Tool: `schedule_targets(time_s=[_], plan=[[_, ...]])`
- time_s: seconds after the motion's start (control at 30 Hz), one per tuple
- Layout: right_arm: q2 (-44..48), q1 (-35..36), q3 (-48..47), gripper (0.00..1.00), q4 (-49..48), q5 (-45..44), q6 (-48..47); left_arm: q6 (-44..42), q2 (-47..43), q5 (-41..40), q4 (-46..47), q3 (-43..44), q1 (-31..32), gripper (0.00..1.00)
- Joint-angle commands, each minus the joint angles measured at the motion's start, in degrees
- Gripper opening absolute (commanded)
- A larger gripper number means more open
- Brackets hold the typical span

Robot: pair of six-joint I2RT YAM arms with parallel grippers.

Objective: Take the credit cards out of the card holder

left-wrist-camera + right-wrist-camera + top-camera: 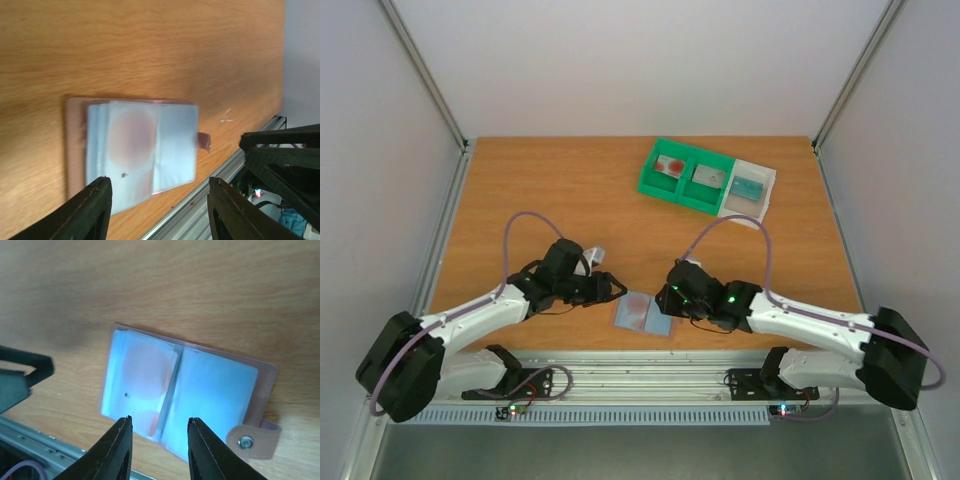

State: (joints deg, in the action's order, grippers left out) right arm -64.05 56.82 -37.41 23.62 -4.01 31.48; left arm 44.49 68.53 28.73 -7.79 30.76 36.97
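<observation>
Near the front edge of the table (550, 190), the holder (643, 314), open and flat, clear pockets up, pinkish cover showing round the rim. To its left, the left gripper (615, 290); to its right, the right gripper (665, 297), both low and aimed at it. From the left wrist: left gripper (159, 182) released, fingers (95, 210) spread wide with nothing between them, the holder (140, 150) just beyond the tips. From the right wrist: right gripper (160, 421) likewise parted and grasping nothing, tips over the near edge of the holder (185, 395), the centre crease showing in the gap; held above the holder, not touching. In the left panel, a pocketed card (147, 367) with a big round red blotch, blurred behind the plastic; lower down, a second red patch close by the left finger (117, 450). Right panel plain pale blue, contents unclear. At the right end, a strap (252, 440) with a metal snap, curled up off the wood. Far back on the right, well apart from the holder, a green and white tray (642, 185) with one card per compartment: a blotched card (670, 166) on the left, a grey card (708, 176) in the middle, a teal card (748, 187) in the white end.
</observation>
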Motion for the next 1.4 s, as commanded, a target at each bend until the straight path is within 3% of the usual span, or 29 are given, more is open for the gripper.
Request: schedule_targets(time_s=[0.0, 0.33, 0.83, 1.13, 1.37], plan=[[-6.5, 0.6, -3.0, 0.33, -5.6, 1.6, 2.2, -0.1, -4.2, 0.4, -0.7, -4.2, -2.4, 0.53], [-22.0, 0.8, -9.7, 0.33, -7.9, 3.0, 1.3, 3.5, -8.4, 3.1, 1.6, -8.1, -2.6, 0.52], [-29.7, 1.1, -8.9, 0.31, -6.9, 2.1, 3.9, 5.5, -12.5, 4.3, 2.2, -9.8, -2.5, 0.52], [-29.5, 1.3, -3.3, 0.02, -13.4, 1.4, 3.4, 6.1, -9.3, 9.2, 9.3, -9.8, -2.5, 0.53], [-28.0, 1.2, 1.8, 0.01, -20.0, 1.9, 4.3, 5.2, -2.3, 10.1, 14.2, -9.5, -2.5, 0.53]])
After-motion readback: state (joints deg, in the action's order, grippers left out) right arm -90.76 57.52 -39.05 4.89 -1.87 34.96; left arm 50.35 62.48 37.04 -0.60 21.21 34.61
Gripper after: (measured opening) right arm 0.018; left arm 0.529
